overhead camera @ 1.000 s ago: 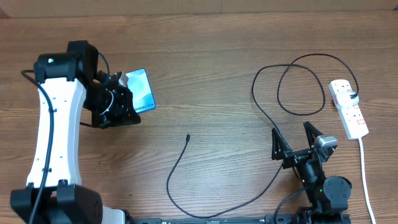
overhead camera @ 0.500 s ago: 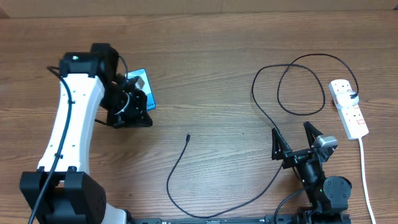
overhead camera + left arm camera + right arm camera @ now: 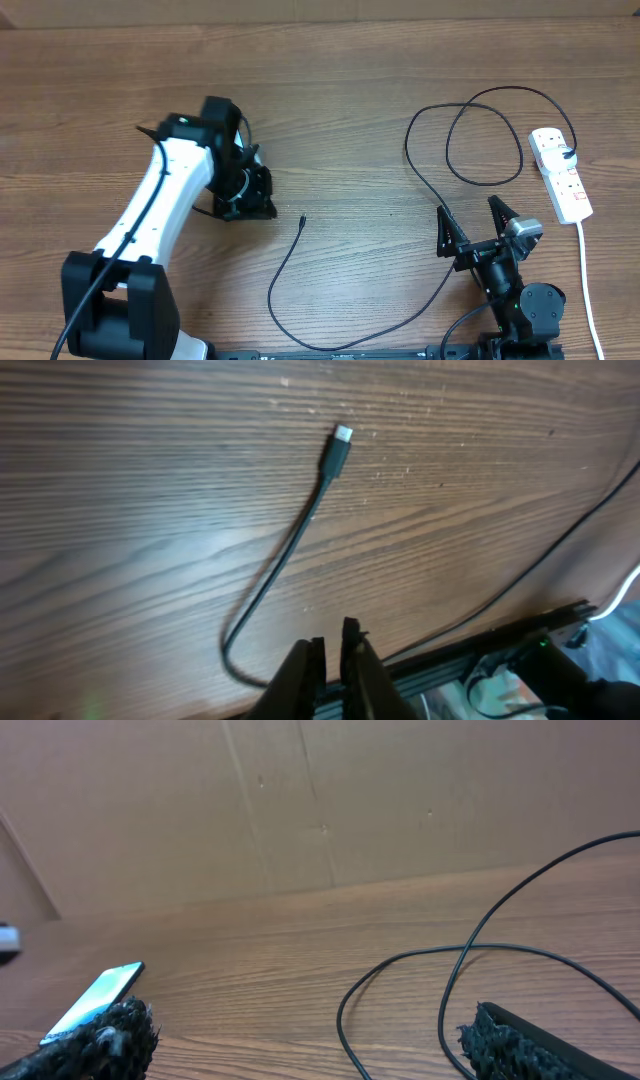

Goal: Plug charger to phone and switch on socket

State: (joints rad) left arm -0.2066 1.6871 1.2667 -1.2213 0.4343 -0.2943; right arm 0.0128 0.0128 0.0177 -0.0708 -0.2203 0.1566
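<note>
The charger's connector tip (image 3: 302, 219) lies on the wooden table, and its thin black cable (image 3: 330, 345) loops right to a plug in the white socket (image 3: 560, 175). My left gripper (image 3: 255, 200) hovers just left of the tip. In the left wrist view its jaws (image 3: 332, 635) are shut with nothing between them, and the tip (image 3: 343, 433) lies well ahead. The left arm hides the phone from overhead. It shows only in the right wrist view, as a bright sliver (image 3: 92, 1000) lying flat. My right gripper (image 3: 478, 220) stands open above the cable (image 3: 400, 970), its jaws empty (image 3: 310, 1050).
The socket's white cord (image 3: 588, 280) runs down the right edge of the table. The black cable makes loose loops (image 3: 480, 140) between the right gripper and the socket. A cardboard wall (image 3: 300, 800) stands behind the table's far edge.
My left arm has swung right, over the phone and toward the connector tip, and now hides the phone from overhead. The right arm and the cable have not moved.
</note>
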